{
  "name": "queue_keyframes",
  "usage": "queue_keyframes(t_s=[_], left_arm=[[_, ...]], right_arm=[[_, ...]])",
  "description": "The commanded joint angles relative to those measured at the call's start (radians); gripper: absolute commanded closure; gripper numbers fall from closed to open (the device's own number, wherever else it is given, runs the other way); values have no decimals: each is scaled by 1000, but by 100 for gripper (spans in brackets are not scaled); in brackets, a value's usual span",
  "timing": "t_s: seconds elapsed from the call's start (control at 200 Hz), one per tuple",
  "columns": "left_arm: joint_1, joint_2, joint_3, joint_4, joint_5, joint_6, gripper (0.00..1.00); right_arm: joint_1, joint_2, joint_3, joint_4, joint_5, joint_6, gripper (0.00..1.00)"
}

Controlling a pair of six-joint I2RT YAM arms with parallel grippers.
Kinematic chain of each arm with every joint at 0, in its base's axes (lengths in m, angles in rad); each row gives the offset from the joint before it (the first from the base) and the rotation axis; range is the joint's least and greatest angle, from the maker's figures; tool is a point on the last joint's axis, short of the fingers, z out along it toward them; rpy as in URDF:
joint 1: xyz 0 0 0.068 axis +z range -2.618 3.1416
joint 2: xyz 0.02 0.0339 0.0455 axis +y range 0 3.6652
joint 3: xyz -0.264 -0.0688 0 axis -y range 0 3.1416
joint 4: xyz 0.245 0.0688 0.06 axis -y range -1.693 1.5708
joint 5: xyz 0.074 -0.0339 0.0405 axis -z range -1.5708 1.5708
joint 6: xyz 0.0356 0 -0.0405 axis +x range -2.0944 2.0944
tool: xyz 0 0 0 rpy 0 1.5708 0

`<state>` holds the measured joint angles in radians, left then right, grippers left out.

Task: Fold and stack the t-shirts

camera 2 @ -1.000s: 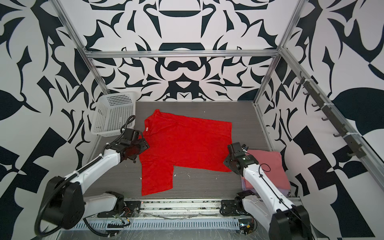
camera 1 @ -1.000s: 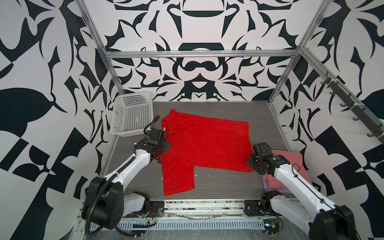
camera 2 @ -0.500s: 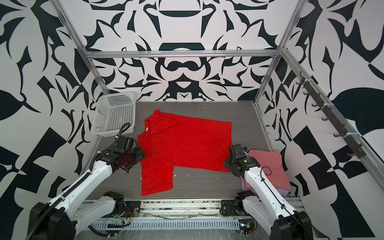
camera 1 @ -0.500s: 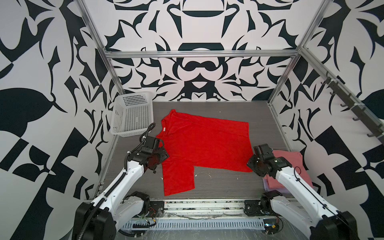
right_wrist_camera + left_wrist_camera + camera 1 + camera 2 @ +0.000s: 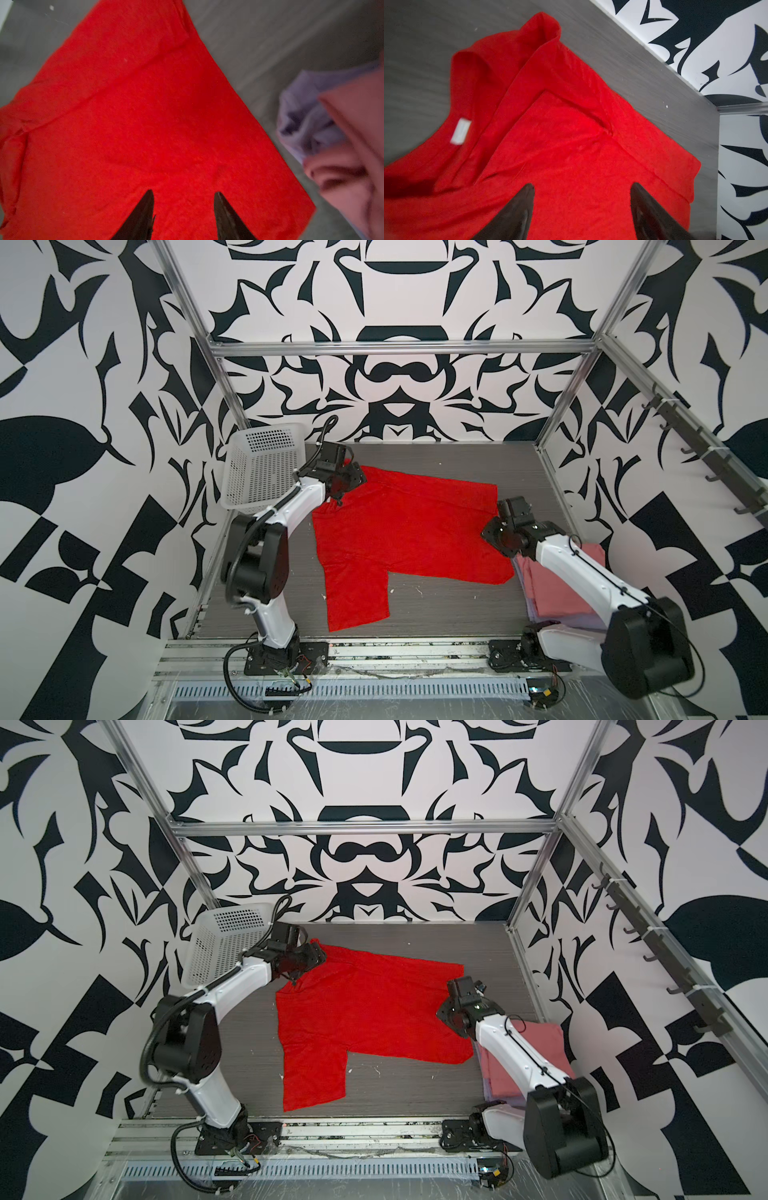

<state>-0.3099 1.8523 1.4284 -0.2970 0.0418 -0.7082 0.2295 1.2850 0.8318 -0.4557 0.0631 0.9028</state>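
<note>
The red t-shirt (image 5: pixel 407 531) lies spread mid-table (image 5: pixel 436 626), its far side apparently folded in and its near sleeve reaching toward the front edge. The pink t-shirt (image 5: pixel 557 585) rests folded on the lavender t-shirt (image 5: pixel 301 116) at the right edge. The left gripper (image 5: pixel 582 186) hovers over the collar end and the right gripper (image 5: pixel 184 192) over the hem end, each with fingers apart and holding nothing. The step in hand appears to be folding the red shirt, which next calls for both grippers to descend and pinch matching edges.
</note>
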Motion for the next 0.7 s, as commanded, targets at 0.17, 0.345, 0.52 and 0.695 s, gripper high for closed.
queue_keyframes(t_s=[0.17,0.345,0.52,0.695], left_arm=[[18,320,326,39,34,-17,25],[34,415,379,52,13,-100,26],[55,460,373,47,-45,-145,26],[115,462,326,2,-122,-196,26]], right_arm=[[-76,310,257,206,12,-86,49],[-128,492,369,253,-35,-89,49],[-166,653,472,272,-90,-101,51],[-172,801,613,264,-145,-112,51]])
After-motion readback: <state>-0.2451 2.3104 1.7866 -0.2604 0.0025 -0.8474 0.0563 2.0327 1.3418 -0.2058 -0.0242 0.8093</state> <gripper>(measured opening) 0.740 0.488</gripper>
